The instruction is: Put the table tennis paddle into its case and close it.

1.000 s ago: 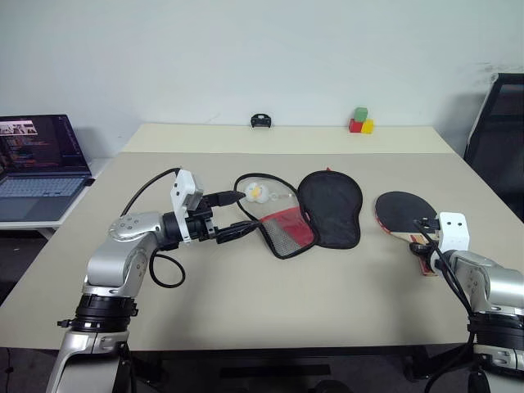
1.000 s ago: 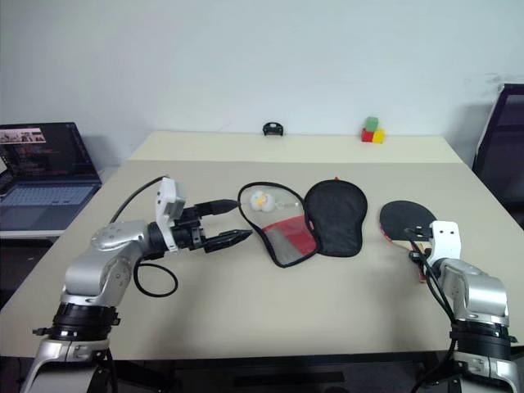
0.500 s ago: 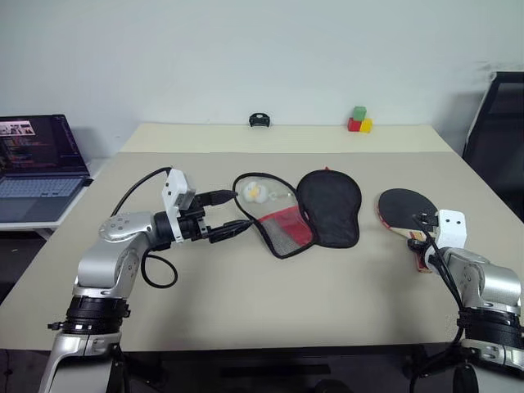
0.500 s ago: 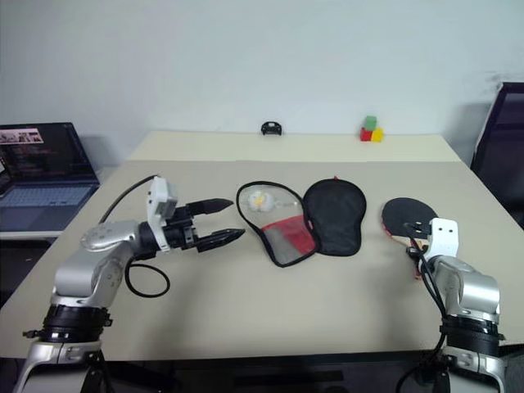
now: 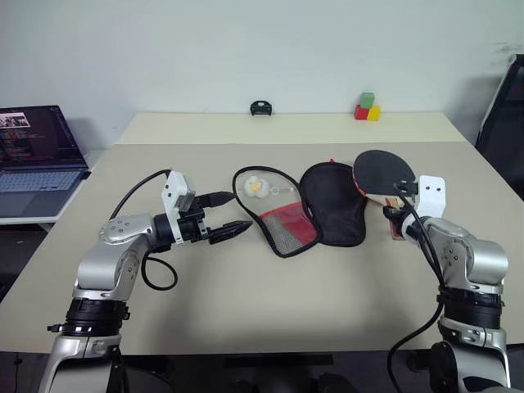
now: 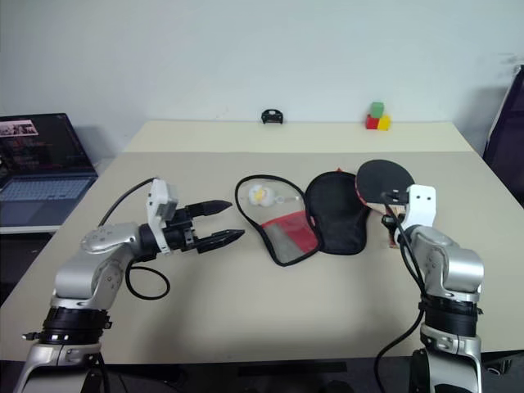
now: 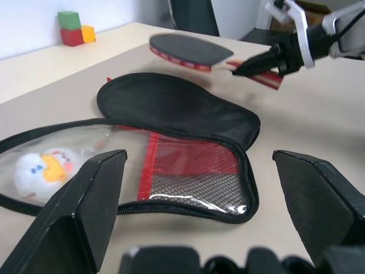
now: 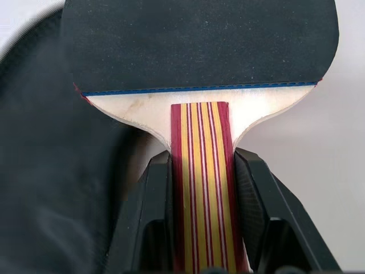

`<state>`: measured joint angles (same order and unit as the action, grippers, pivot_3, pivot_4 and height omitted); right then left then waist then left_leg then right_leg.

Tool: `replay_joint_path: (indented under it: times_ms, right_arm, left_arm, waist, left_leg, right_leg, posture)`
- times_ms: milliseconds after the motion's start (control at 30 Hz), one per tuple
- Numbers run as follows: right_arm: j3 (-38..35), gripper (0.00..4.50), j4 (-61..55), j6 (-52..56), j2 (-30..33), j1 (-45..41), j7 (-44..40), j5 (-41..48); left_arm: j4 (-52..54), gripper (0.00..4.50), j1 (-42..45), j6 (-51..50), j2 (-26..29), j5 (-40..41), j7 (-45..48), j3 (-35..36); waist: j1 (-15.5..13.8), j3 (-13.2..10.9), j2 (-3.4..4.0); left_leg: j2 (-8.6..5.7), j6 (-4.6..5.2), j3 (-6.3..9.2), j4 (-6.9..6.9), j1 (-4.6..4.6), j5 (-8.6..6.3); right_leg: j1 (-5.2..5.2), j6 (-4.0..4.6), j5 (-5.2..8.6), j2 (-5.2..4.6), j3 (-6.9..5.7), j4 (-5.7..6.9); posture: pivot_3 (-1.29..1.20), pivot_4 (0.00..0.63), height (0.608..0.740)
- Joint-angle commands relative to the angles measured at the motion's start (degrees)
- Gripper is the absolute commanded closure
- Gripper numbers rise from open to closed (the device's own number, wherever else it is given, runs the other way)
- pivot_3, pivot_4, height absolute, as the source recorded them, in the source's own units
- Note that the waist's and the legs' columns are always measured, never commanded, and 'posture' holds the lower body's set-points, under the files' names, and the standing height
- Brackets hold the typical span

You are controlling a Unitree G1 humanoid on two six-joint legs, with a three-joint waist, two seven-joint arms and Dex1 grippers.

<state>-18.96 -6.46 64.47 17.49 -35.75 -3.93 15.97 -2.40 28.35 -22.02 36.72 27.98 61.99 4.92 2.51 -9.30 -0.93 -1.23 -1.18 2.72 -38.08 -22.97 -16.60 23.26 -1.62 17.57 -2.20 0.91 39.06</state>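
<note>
Beige table [image 5: 270,327] is carrying the black fabric paddle-shaped case [image 5: 307,214], lying unzipped. Right end effector [image 5: 396,214] is pinching the black-faced, stripe-handled table tennis paddle [image 5: 381,173] aloft just beside it, ready for insertion; left end effector [image 5: 225,214] is gaping wide near its rim, likely to steady it.

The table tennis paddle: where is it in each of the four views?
Left eye view: table tennis paddle right of centre.
Right eye view: same side, beside the case.
Left wrist view: upper middle, above the case.
Right wrist view: centre, handle between right claw fingers.
Shared landmark: case.
</note>
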Motion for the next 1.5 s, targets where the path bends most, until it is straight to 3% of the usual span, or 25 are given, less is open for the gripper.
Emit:
replay_joint_path:
  times_ms: [33,233,467,967,1400,1500]
  right_arm:
    - [0.27,3.4,-4.72,2.24,-2.12,-3.63,1.59,1.43]
    - [1.51,3.4,-3.84,6.14,-10.34,-8.76,5.94,1.28]
    - [4.59,3.4,0.03,2.16,-16.25,-7.31,8.6,-0.61]
    - [8.52,3.4,10.91,-9.71,-16.38,-4.91,8.99,-5.0]
    - [9.94,3.4,17.61,-13.57,-16.63,-6.58,10.37,-7.49]
    - [9.67,2.45,17.91,-14.07,-17.1,-6.92,10.95,-7.58]
  left_arm:
    - [1.64,0.0,0.42,0.69,0.48,0.78,-0.01,1.41]
    - [1.68,0.0,0.59,0.88,0.09,0.77,-0.24,1.24]
    - [2.44,0.0,-0.04,0.82,-0.07,0.96,-0.67,1.45]
    - [2.91,0.0,-0.32,0.57,0.3,1.3,-1.25,1.71]
    - [3.21,0.0,-0.55,0.52,0.23,1.3,-1.6,1.76]
    - [3.37,0.0,-0.71,0.47,0.32,1.3,-1.66,1.85]
  waist:
    - [0.02,0.0,0.0]
    - [0.41,-0.01,0.01]
    - [0.42,0.0,0.01]
    - [0.77,0.0,0.01]
    - [0.76,0.0,0.0]
    - [0.76,0.0,0.0]
  left_leg:
    - [0.0,0.0,0.0,0.0,0.01,0.0]
    - [0.0,-0.01,0.0,-0.01,0.06,0.05]
    - [-0.03,-0.02,0.01,-0.02,0.05,0.06]
    - [-0.03,-0.04,-0.01,-0.08,0.15,0.07]
    - [-0.04,0.06,0.05,-0.52,0.22,0.09]
    - [-0.04,0.07,0.06,-0.6,0.19,0.09]
  right_leg:
    - [0.0,0.0,0.0,0.0,0.01,0.01]
    - [0.01,0.0,0.0,0.01,0.02,0.14]
    - [0.01,0.0,0.0,-0.01,0.01,0.12]
    - [0.02,0.0,0.0,0.0,0.03,0.4]
    - [0.01,0.01,0.0,0.01,0.02,0.93]
    - [-0.01,0.01,0.0,0.01,0.02,0.95]
  posture:
    - [0.0,0.15,0.74]
    - [0.0,0.15,0.74]
    - [0.0,0.15,0.74]
    - [0.0,0.15,0.74]
    - [0.0,0.15,0.74]
    - [0.0,0.15,0.74]
